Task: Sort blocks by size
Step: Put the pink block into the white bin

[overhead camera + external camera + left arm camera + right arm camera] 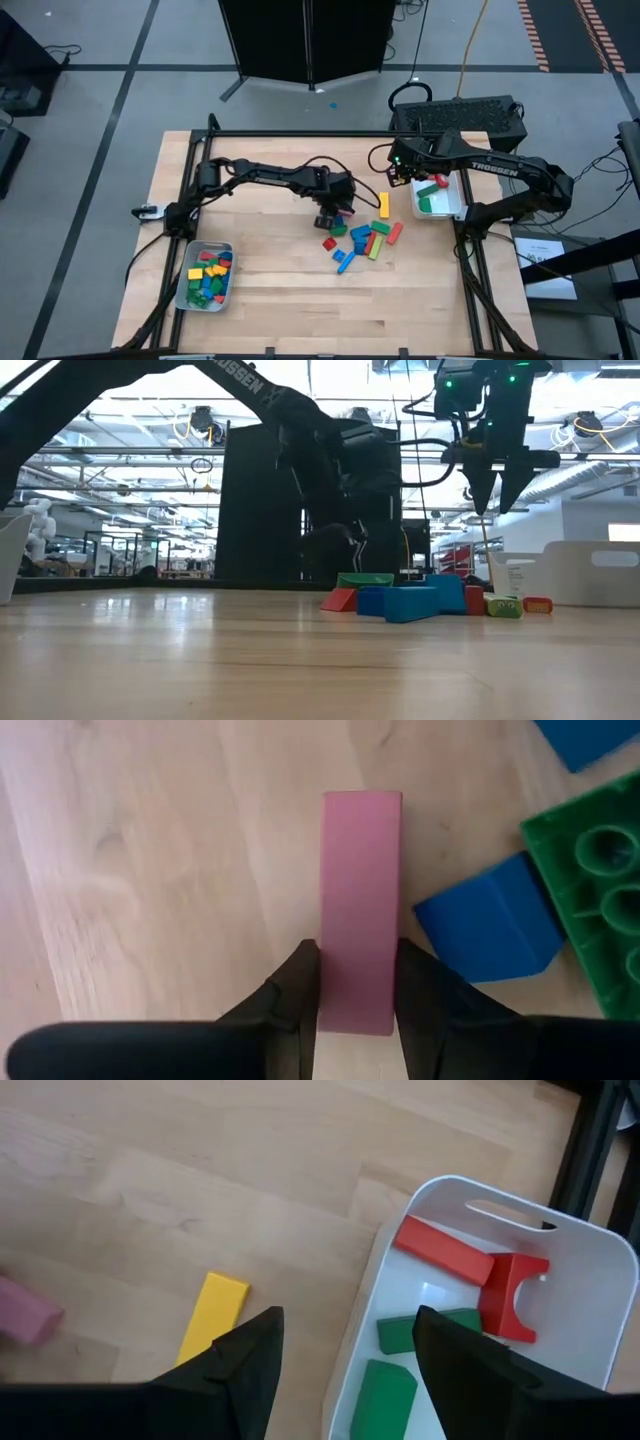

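I've got the left gripper (358, 995) clamped on a long pink plastic bar (361, 905) flat on the wood table (270, 280), just beside the loose pile of coloured toy blocks (362, 241) at table centre. Right gripper (345, 1355) hangs w/ fingers apart, empty, above the white tray (590, 1280) right of that pile; red & green blocks inside.

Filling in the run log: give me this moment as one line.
left tool: closing on pink bar, on table | right tool: open, empty, above right tray | left tray: holds short blocks
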{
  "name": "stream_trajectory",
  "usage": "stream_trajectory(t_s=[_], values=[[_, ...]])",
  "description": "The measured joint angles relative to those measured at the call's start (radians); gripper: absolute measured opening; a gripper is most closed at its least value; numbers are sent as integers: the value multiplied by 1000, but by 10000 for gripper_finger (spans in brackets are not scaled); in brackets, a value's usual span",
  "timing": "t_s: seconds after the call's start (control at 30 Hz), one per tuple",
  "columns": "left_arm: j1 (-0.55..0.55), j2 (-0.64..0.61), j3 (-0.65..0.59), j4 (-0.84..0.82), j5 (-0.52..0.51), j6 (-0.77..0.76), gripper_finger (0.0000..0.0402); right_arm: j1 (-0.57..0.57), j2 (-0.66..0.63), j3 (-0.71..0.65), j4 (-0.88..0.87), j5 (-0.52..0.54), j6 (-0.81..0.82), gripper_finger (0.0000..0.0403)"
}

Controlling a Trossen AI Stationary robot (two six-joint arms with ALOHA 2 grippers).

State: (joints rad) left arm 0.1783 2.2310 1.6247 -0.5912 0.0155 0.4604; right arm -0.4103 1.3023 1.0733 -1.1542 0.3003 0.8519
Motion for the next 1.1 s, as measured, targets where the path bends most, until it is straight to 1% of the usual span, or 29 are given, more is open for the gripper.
stream_trajectory(t_s=[0.13,0.2,0.3,0.5,0.6,0.73,0.9,1.0,1.1], values=[[9,-20,23,-55,11,-107,88,0,0,0,17,-11,0,215],[14,-46,18,-88,9,-136,88,0,0,0,44,-16,0,215],[16,-103,19,-85,8,-159,88,0,0,0,82,-25,0,215],[32,-227,21,-101,-4,-194,88,-2,-1,0,231,-128,-8,215],[42,-293,21,-88,-43,-210,88,-7,-1,0,357,-219,-9,215],[47,-357,22,-61,-102,-218,88,-15,-1,0,558,-368,-6,215],[50,-403,24,-9,-137,-218,88,-20,-1,0,767,-443,23,215],[49,-401,23,-23,-152,-218,88,-23,-1,0,827,-480,40,215],[49,-400,22,-18,-157,-218,88,-23,-1,0,849,-487,44,215]])
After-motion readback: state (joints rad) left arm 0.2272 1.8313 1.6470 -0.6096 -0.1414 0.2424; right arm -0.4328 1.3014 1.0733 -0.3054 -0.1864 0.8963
